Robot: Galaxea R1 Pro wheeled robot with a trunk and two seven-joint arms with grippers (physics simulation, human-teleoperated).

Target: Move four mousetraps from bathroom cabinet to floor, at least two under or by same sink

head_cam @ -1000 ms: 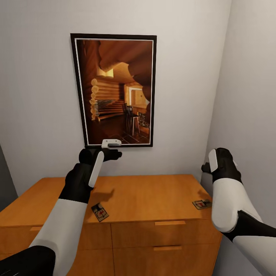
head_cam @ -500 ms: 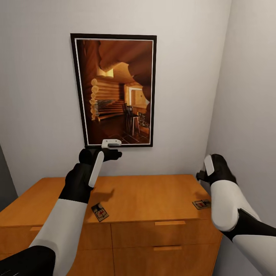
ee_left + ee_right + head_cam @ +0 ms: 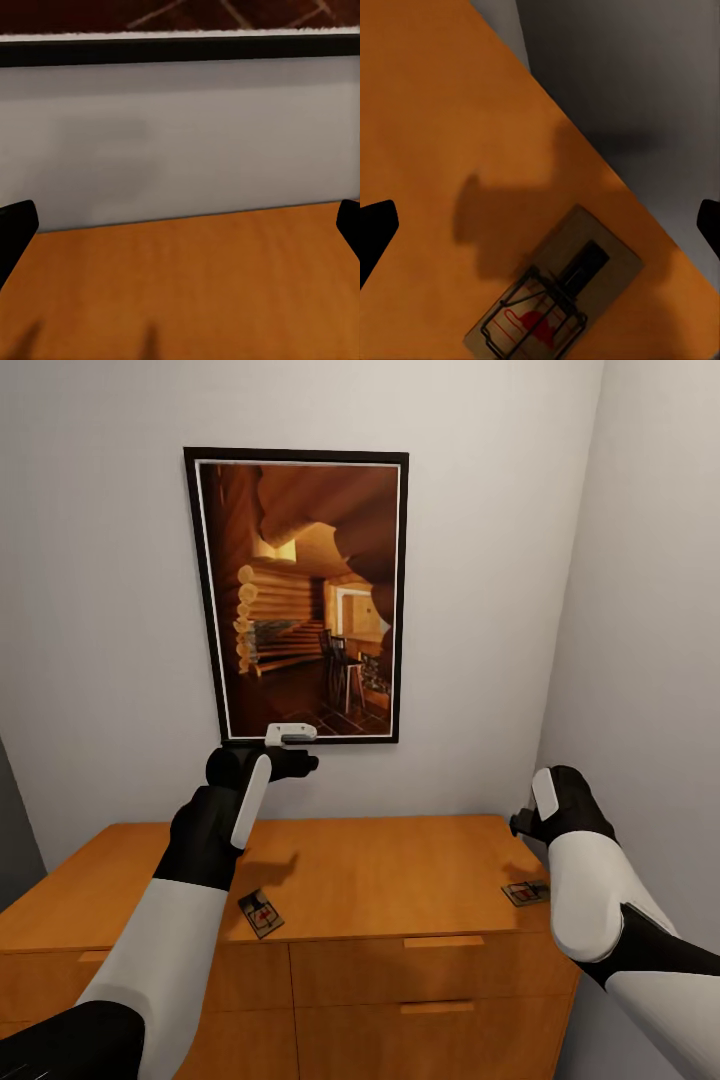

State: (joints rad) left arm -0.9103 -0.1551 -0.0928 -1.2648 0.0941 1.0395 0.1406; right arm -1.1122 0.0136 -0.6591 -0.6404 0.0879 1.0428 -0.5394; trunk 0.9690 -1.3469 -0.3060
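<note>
The orange-brown cabinet stands against the wall in the head view. Two mousetraps lie on its top: one near the front edge, under my left forearm, and one at the right end. My left gripper is held high above the top near the wall, and its fingertips sit far apart over bare wood, so it is open and empty. My right gripper hovers above the right mousetrap. It is open too, with that trap lying below, between its spread fingers.
A large framed picture hangs on the wall behind the cabinet. The right wall runs close past the cabinet's right end. Drawer fronts with handles face me below the top.
My right gripper has dropped slightly and shifted left, toward the mousetrap at the cabinet's right end. The left arm and both traps have stayed put.
</note>
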